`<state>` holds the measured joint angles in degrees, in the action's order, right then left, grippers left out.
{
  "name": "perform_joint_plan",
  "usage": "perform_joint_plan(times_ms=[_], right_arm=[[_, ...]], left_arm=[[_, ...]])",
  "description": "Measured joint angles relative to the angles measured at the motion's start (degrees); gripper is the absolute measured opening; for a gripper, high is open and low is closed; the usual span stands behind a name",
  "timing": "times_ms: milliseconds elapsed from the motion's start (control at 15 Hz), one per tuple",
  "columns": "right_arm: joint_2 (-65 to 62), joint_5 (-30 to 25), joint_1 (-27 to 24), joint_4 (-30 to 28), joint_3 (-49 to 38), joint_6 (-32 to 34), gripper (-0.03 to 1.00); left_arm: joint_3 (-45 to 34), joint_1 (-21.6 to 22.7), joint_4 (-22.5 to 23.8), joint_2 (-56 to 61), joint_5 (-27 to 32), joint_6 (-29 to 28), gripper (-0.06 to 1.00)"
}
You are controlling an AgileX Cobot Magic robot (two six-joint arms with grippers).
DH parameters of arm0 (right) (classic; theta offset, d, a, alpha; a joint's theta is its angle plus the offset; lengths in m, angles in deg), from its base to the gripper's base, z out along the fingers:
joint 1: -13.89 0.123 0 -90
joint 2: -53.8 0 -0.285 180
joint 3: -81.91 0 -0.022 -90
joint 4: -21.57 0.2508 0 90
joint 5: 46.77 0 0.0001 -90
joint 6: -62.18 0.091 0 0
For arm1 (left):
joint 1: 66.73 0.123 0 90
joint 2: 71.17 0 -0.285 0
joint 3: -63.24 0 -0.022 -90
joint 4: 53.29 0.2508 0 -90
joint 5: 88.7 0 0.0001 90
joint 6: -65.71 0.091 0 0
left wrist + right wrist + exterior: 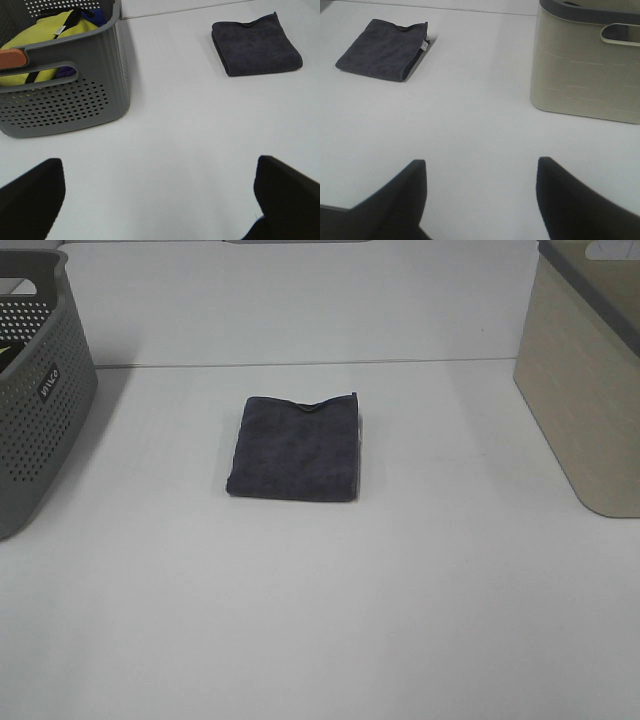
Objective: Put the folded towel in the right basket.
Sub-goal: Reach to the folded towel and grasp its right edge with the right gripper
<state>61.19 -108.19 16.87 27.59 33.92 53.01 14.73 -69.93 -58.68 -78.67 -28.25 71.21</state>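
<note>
A dark grey folded towel (296, 448) lies flat on the white table, near the middle. It also shows in the left wrist view (256, 44) and the right wrist view (384, 50). The right basket (588, 380) is beige with a dark rim and stands at the table's right edge; the right wrist view shows its wall (585, 75). My left gripper (160, 192) is open and empty above bare table, well short of the towel. My right gripper (481, 192) is open and empty too, apart from towel and basket. Neither gripper shows in the exterior high view.
A grey perforated basket (40, 390) stands at the table's left edge. In the left wrist view it (65, 100) holds yellow and blue cloth (50, 35). A seam line (300, 364) crosses the table behind the towel.
</note>
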Motion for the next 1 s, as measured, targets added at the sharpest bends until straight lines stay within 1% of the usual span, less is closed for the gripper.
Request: perform_joint_plan(times_ms=[1000], right_arm=[[0.57, 0.11, 0.00, 0.00, 0.00, 0.00, 0.61]], left_arm=[[0.00, 0.00, 0.00, 0.00, 0.00, 0.00, 0.98]])
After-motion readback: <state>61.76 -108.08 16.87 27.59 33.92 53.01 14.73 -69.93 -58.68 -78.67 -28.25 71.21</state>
